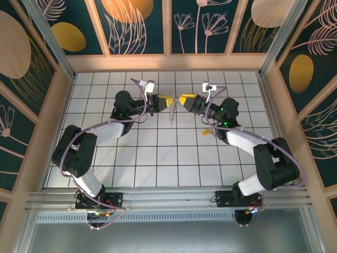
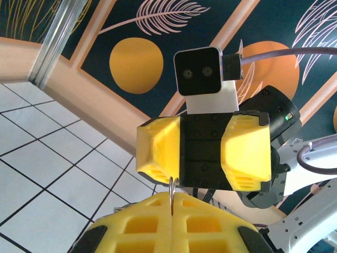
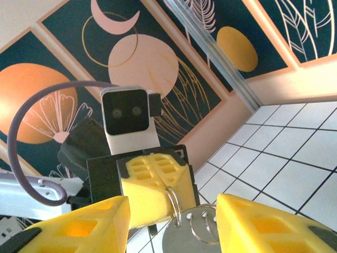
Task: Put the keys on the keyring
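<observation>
My left gripper (image 1: 162, 101) and right gripper (image 1: 184, 100) face each other tip to tip above the middle tiles. The left gripper (image 2: 172, 203) is shut on the keyring (image 2: 173, 185), a thin silver split ring pinched edge-on between its yellow fingers. In the right wrist view the keyring (image 3: 174, 204) sticks out of the left gripper (image 3: 158, 184), and a round silver tag (image 3: 196, 238) with a second ring hangs from it. The right gripper (image 3: 172, 224) is open, its fingers either side of the tag. From above, the keyring (image 1: 172, 113) dangles between the grippers. A tiny yellowish key (image 1: 205, 133) lies on the tiles.
White tiled floor (image 1: 158, 153) is ringed by a wooden rim and patterned dark walls (image 1: 137, 26). Both arms curve in from their bases at the near edge. Open tiles lie in front of and behind the grippers.
</observation>
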`<state>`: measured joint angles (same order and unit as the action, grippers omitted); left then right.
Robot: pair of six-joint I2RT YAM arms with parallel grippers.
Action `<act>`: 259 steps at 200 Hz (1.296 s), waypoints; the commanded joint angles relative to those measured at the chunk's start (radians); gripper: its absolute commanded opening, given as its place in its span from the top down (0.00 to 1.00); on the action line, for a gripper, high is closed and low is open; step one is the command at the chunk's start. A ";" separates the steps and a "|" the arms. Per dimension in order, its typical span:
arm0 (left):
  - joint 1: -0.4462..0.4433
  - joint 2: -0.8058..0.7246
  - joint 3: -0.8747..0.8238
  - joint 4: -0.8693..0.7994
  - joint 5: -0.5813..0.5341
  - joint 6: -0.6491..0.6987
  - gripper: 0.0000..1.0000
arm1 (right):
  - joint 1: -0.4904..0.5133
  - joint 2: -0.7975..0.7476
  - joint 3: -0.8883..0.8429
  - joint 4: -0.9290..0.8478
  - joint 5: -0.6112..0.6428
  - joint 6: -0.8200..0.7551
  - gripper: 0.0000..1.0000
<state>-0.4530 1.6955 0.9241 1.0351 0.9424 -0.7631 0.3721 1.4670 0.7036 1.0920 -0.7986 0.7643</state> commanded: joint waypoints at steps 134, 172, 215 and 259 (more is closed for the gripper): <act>-0.006 0.009 0.038 0.022 0.041 0.006 1.00 | 0.050 0.059 0.020 0.088 -0.079 0.009 0.80; -0.006 0.011 0.036 0.026 0.041 0.004 1.00 | 0.061 0.070 0.034 0.094 -0.083 0.014 0.84; -0.006 0.008 0.029 0.035 0.040 0.001 1.00 | 0.064 0.067 0.039 0.087 -0.075 0.008 1.00; -0.004 -0.064 -0.030 0.001 -0.155 0.028 0.50 | 0.031 0.030 0.004 0.086 -0.014 0.016 1.00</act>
<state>-0.4530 1.6962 0.9272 1.0332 0.9203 -0.7582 0.4194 1.5326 0.7128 1.1183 -0.8364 0.7715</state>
